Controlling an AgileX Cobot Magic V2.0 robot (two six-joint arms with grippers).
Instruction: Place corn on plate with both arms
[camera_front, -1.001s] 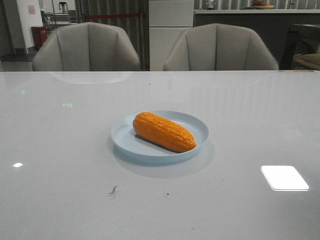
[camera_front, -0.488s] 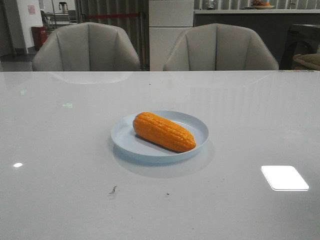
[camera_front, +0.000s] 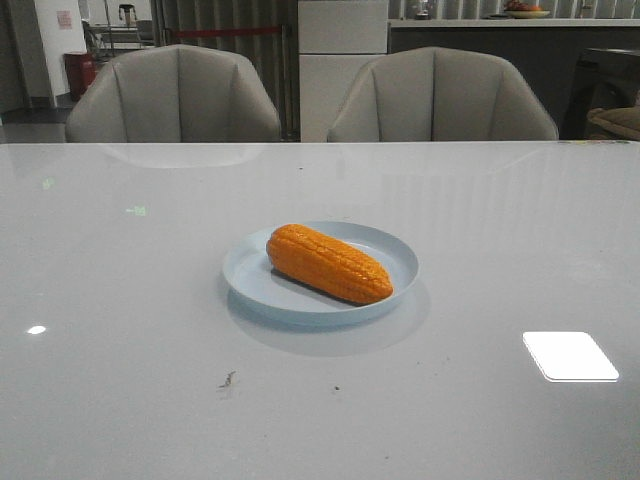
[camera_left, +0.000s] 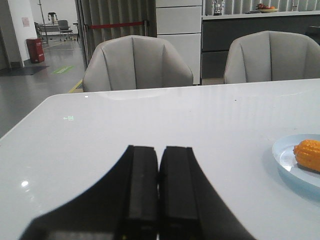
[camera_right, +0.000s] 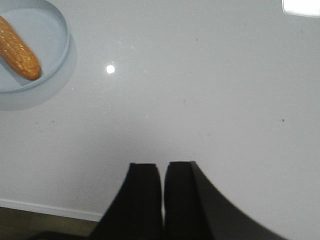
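An orange-yellow corn (camera_front: 329, 263) lies slantwise inside the pale blue plate (camera_front: 246, 272) at the middle of the table. Neither arm shows in the front view. In the left wrist view my left gripper (camera_left: 160, 148) is shut and holds nothing, with the plate (camera_left: 285, 157) and the corn's end (camera_left: 308, 154) off to one side. In the right wrist view my right gripper (camera_right: 163, 165) is still closing and holds nothing, close to the table's near edge, well apart from the plate (camera_right: 52, 35) and the corn (camera_right: 20, 49).
Two grey chairs (camera_front: 175, 95) (camera_front: 440, 95) stand behind the far edge of the glossy white table (camera_front: 120, 300). A bright light reflection (camera_front: 570, 356) lies on the table at the right. The table's near edge (camera_right: 45, 209) shows in the right wrist view.
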